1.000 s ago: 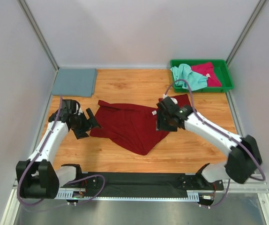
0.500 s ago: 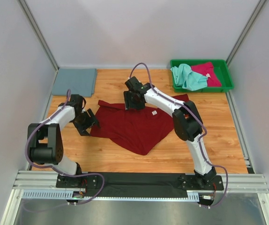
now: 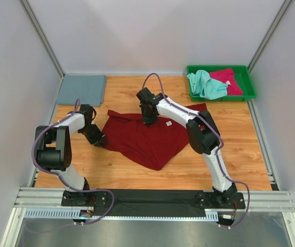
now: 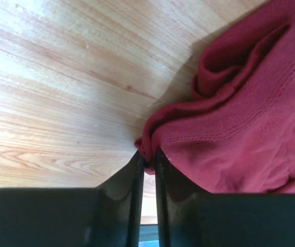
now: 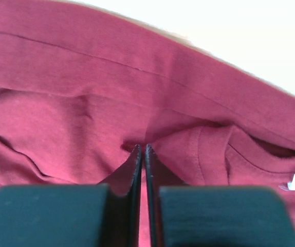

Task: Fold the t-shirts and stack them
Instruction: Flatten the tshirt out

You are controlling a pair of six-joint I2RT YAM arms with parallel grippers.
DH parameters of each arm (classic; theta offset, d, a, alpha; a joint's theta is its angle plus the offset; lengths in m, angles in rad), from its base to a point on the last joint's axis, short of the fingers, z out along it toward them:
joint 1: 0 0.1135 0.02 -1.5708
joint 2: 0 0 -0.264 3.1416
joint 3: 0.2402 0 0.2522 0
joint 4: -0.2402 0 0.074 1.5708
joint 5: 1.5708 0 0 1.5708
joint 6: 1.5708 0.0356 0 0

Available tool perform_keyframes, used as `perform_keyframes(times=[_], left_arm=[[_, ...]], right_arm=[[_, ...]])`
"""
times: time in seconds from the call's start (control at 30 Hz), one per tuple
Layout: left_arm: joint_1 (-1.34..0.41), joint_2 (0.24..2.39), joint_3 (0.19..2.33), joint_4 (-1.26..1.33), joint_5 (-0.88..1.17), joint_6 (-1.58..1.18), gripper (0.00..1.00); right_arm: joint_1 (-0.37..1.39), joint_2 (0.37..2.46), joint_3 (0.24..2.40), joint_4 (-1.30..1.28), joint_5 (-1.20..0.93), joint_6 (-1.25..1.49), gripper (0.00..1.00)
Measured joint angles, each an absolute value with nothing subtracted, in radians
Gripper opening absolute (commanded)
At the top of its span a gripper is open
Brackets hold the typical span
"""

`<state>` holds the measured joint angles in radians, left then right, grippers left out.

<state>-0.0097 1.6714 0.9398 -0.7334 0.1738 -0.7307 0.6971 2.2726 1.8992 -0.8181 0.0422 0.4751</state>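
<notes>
- My left hand (image 4: 147, 157) pinches the red shirt (image 3: 142, 141) at its edge; right hand (image 5: 141, 150) is clenched on cloth near its collar.
- I'd lift both evenly and keep it taut.

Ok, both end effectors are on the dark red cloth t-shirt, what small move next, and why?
Probably lift both slightly and draw them apart. The left end effector pinches the dark red cloth t-shirt at its left edge, the right end effector near the collar, and it lies crumpled.
</notes>
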Motion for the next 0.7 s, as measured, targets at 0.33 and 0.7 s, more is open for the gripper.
perform_keyframes(times=[0.33, 0.7], left_arm=[[-0.01, 1.525, 1.006, -0.822, 0.085, -0.683, 0.0], [-0.003, 1.34, 1.601, -0.957, -0.054, -0.606, 0.0]], right_arm=[[0.633, 2.201, 1.903, -0.886, 0.126, 0.472, 0.0], [0.397, 1.815, 2.175, -0.763, 0.26, 0.434, 0.0]])
